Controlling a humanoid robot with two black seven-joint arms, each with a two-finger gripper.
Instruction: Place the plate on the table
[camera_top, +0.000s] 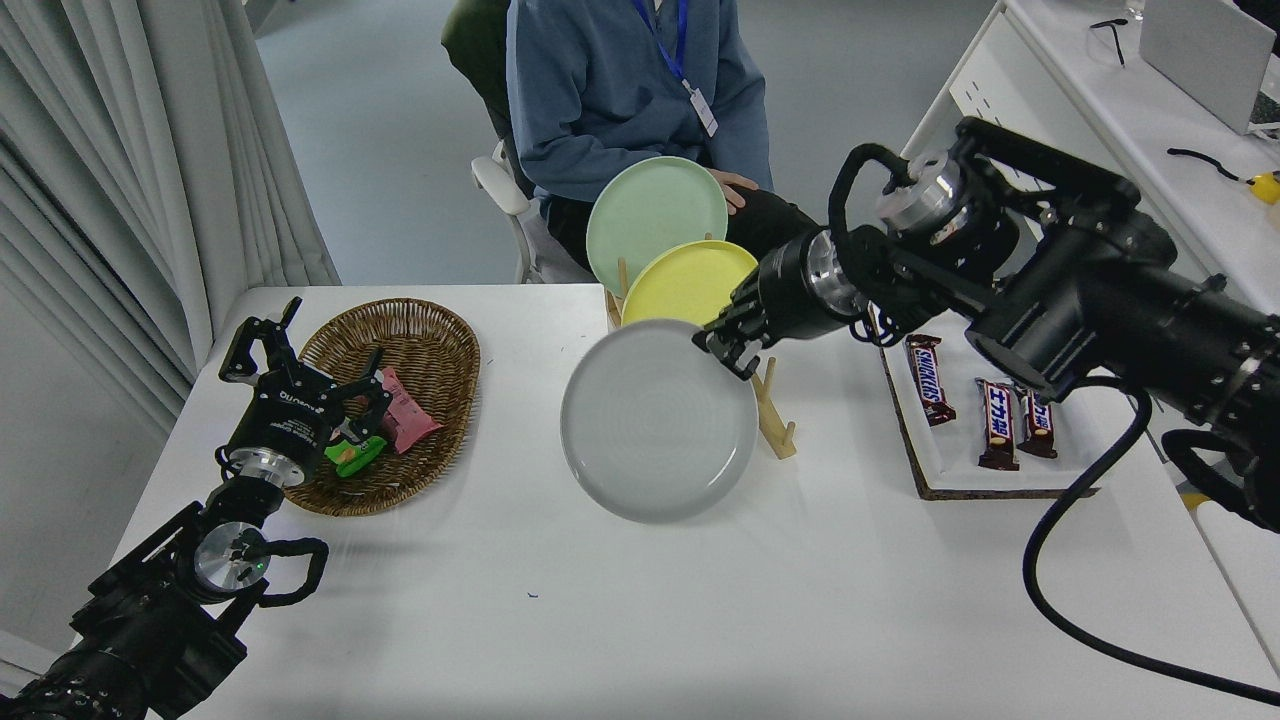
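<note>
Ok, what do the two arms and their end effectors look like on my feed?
Both arms are black with silver metal wrist rings. The left end effector has slim black fingers and white lettering on its body; a short black cable loops near its wrist. The right end effector is black too, with thick black cables looping over and trailing below the arm.

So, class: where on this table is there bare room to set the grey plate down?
The near half of the table is bare, bordered by the wicker basket, the grey plate and the snack tray. The far side is crowded: wooden rack, basket, tray.
</note>
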